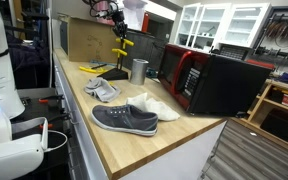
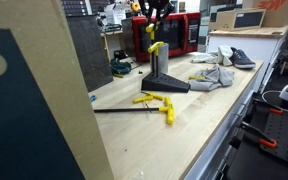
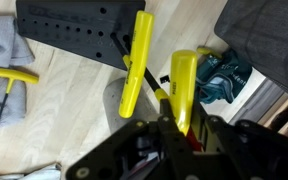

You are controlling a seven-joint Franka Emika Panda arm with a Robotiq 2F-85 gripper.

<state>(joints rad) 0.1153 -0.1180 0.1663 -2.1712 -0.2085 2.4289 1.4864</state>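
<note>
Wood bench [image 1: 184, 140] is seen below the gripper [image 3: 181, 120], which is clamped on a yellow tool [image 3: 182, 80] over the rack [image 3: 69, 30]. A racked tool [image 3: 136, 60] just beside could be knocked loose if alignment is missed.

Lighting was even overhead room light, pretty bright. The white cabinets [image 1: 224, 20] blew out in an exterior view, and the gray shoe [image 1: 124, 119] threw only a soft shadow on the wooden countertop [image 1: 169, 145]. All three shots were low-res and soft. The big board [image 2: 34, 40] up close looked dim and fuzzy. In the wrist view the gripper [image 3: 174, 128] sat dark and out of focus, while the yellow handle [image 3: 181, 85] it clamped stayed fairly sharp.
</note>
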